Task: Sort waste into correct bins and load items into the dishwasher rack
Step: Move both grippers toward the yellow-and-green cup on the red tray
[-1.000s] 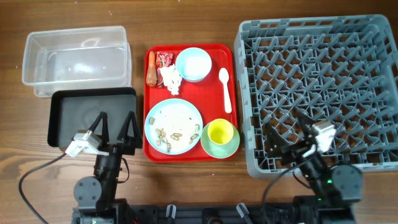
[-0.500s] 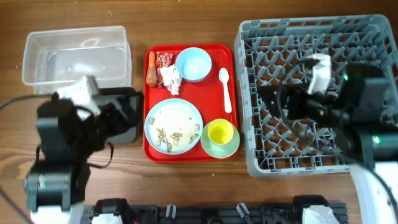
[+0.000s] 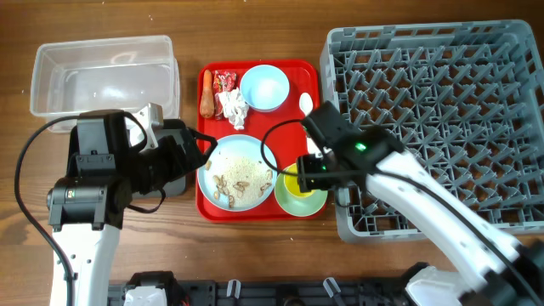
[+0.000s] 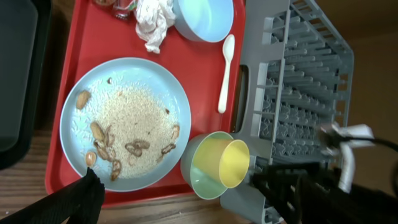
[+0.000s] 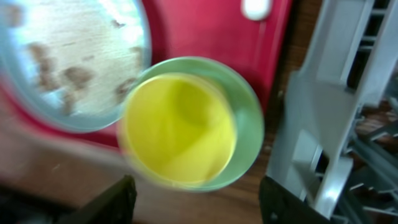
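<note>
Yellow cup in the green dish, right under the spread right tool; off-centre pinch might tip both.

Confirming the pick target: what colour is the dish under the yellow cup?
Pale green; the dish shows best in the right wrist view.

**Materials and finishes: table and what stands on it**
The table is matt brown wood with visible grain. The red tray is smooth plastic with a slight sheen. The tub is clear, glossy plastic, and the black tray is smooth dark plastic. The rack is dull grey moulded plastic. The cup, dish, plate and spoon look like smooth plastic. The tissue is crumpled paper, and the crumbs look dry and coarse.
</note>
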`<control>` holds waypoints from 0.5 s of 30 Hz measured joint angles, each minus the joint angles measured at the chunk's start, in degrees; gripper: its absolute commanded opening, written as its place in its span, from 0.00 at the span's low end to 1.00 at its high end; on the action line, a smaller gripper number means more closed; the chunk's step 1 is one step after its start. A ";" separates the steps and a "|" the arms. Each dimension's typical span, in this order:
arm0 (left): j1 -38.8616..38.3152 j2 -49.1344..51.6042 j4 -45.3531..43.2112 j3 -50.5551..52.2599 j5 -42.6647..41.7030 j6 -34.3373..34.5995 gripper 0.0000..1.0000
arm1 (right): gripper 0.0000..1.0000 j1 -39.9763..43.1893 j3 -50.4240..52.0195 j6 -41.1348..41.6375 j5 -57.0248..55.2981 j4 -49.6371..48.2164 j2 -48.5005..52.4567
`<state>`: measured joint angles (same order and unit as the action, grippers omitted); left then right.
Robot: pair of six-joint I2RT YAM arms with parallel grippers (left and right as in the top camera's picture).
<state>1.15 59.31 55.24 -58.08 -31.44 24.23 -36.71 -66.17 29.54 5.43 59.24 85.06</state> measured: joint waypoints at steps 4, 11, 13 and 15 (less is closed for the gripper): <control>0.00 -0.94 1.33 0.00 0.02 -0.17 0.99 | 0.34 0.04 0.00 1.36 -2.10 -1.29 7.63; 0.00 -3.04 1.57 0.00 0.02 -1.29 0.94 | 0.04 0.04 0.02 2.36 -2.78 -2.71 11.91; 0.00 -3.78 1.57 0.00 0.02 -1.49 0.94 | 0.04 0.17 0.02 2.36 -2.91 -2.47 9.57; 0.00 -4.20 1.57 0.00 0.02 -1.49 0.94 | 0.04 1.07 0.00 2.25 -2.93 -2.32 4.52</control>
<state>1.15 55.11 56.82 -58.08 -31.42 22.74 -35.64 -66.17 31.79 2.50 56.93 89.58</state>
